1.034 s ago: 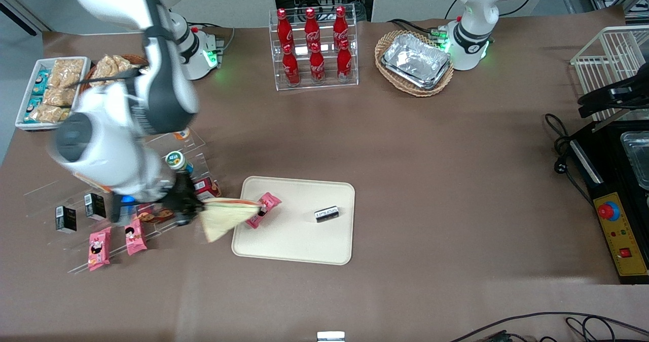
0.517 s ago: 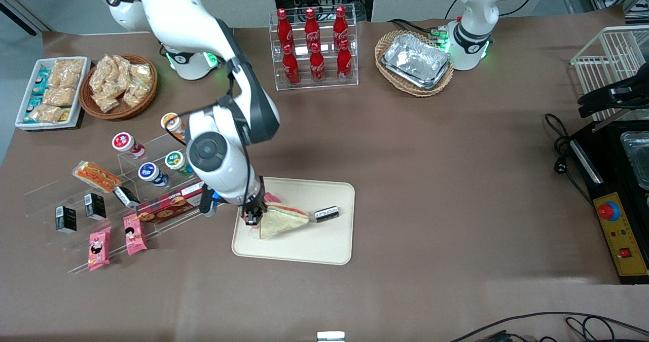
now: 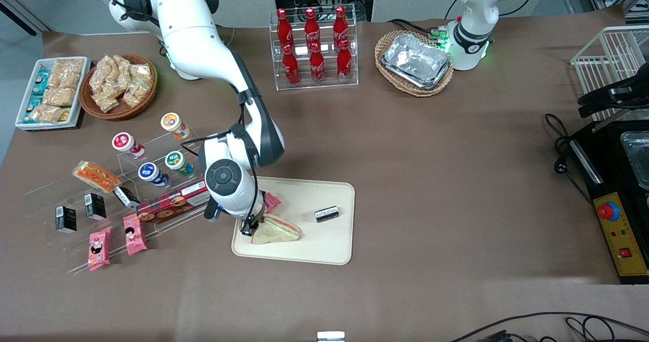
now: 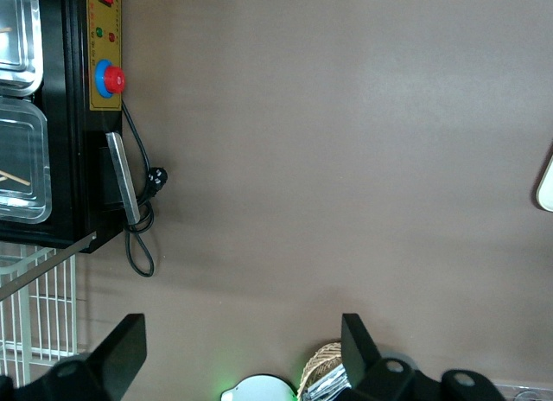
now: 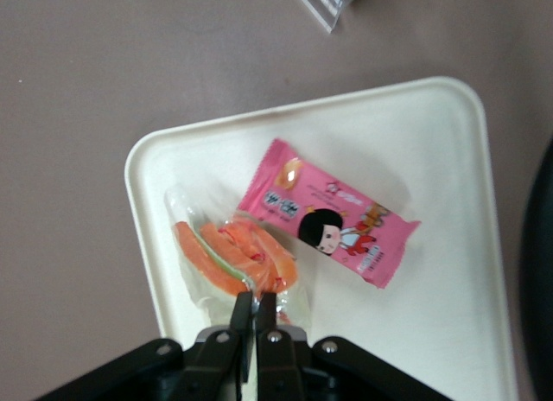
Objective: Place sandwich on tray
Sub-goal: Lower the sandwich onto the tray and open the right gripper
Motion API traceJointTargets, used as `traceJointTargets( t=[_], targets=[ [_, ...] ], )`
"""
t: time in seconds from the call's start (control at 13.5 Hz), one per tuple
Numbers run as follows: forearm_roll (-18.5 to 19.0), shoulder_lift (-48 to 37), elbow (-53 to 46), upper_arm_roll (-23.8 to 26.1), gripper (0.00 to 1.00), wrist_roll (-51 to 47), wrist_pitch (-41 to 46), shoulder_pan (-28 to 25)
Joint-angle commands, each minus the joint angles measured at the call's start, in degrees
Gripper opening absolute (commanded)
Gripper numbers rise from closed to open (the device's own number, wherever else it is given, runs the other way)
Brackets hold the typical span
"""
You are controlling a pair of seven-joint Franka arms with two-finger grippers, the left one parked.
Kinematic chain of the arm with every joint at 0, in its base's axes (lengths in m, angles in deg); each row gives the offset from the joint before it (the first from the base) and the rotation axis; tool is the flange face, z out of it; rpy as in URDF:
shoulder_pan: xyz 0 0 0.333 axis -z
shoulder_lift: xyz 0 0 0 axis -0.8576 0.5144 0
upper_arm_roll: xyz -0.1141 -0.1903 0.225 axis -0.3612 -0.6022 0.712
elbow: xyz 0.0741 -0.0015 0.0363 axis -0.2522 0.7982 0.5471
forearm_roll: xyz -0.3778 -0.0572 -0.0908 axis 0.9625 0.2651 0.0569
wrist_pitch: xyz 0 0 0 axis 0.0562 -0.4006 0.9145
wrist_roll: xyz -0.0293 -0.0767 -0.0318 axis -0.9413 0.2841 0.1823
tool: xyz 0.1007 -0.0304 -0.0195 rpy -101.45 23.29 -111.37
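Wrapped sandwich (image 3: 276, 229) (image 5: 233, 263) over the cream tray (image 3: 324, 240) (image 5: 432, 315), at the tray's end toward the working arm, pinched at its wrap by the hand (image 3: 248, 229) (image 5: 254, 313) with fingers nearly together. Just beside it on the tray, a pink snack packet (image 5: 333, 219) (image 3: 272, 201). Farther along the tray, a small black packet (image 3: 326, 213). All on a brown counter (image 3: 431, 154).

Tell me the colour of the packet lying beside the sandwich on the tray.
Pink packet, clearest in the right wrist view, beside the sandwich that the gripper holds.
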Motion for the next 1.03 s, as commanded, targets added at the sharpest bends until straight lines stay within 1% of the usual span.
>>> traceJointTargets(
  t=[0.0, 0.22, 0.37, 0.44, 0.52, 0.66, 0.81, 0.96],
  targets=[
    [-3.52, 2.00, -1.62, 0.49, 0.00, -3.74, -4.69, 0.17],
    [-4.76, 3.67, -3.47, 0.67, 0.00, -4.10, -5.14, 1.05],
    [-4.76, 3.76, -3.47, 0.67, 0.19, -4.10, -5.49, 1.14],
    [-4.76, 3.76, -3.47, 0.67, 0.44, -4.10, -5.49, 1.40],
    [-4.76, 3.76, -3.47, 0.67, 0.61, -4.10, -5.49, 1.41],
    [-4.76, 3.59, -3.56, 0.67, 0.62, -3.92, -5.49, 2.02],
    [-4.85, 3.15, -3.56, 0.76, 0.81, -3.84, -5.05, 2.55],
    [-4.85, 2.45, -3.65, 0.93, 0.81, -3.75, -4.52, 3.51]
  ],
)
